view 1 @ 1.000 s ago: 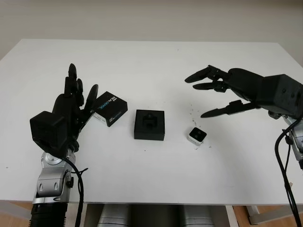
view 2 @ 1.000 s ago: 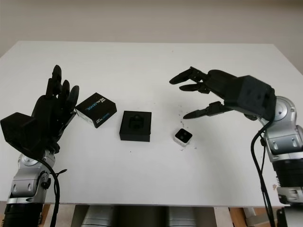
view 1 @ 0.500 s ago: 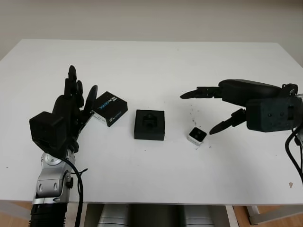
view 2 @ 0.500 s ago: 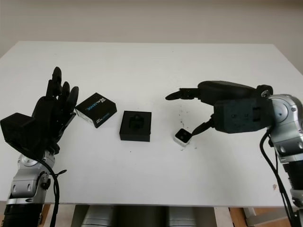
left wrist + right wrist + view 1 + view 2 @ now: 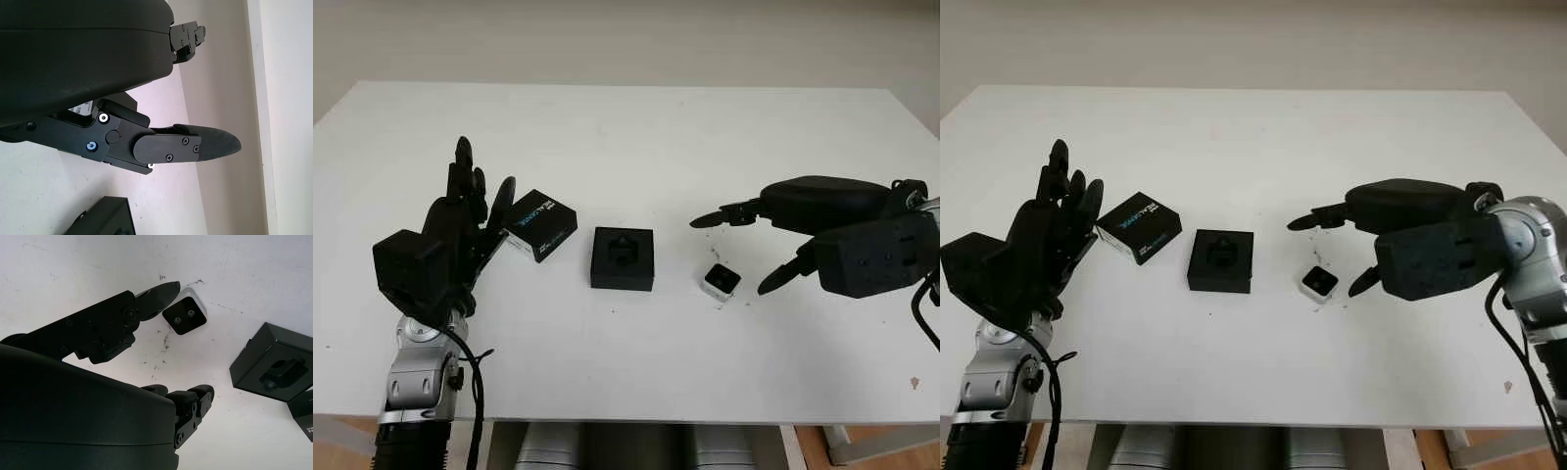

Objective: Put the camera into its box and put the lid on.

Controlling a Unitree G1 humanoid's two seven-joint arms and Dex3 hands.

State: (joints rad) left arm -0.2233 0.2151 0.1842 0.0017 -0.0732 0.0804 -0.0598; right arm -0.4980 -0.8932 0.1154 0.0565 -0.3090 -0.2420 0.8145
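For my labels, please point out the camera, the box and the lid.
camera [image 5: 721,281]: left eye view, its dark front face.
box [image 5: 623,258]: left eye view, the insert in its middle.
lid [image 5: 540,224]: left eye view, its printed top.

camera [image 5: 719,282]: small white cube, black lens face up, mid-desk, right of the box
box [image 5: 623,258]: black, open, centre
lid [image 5: 540,224]: black, tilted, left of the box

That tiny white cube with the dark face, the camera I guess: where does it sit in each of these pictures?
Left eye view: the camera lies right of centre, between the open box and the right hand.
Right eye view: the camera lies just right of centre.
Left wrist view: not in it.
Right wrist view: the camera lies at a fingertip.
Shared landmark: the open box, in all four views.
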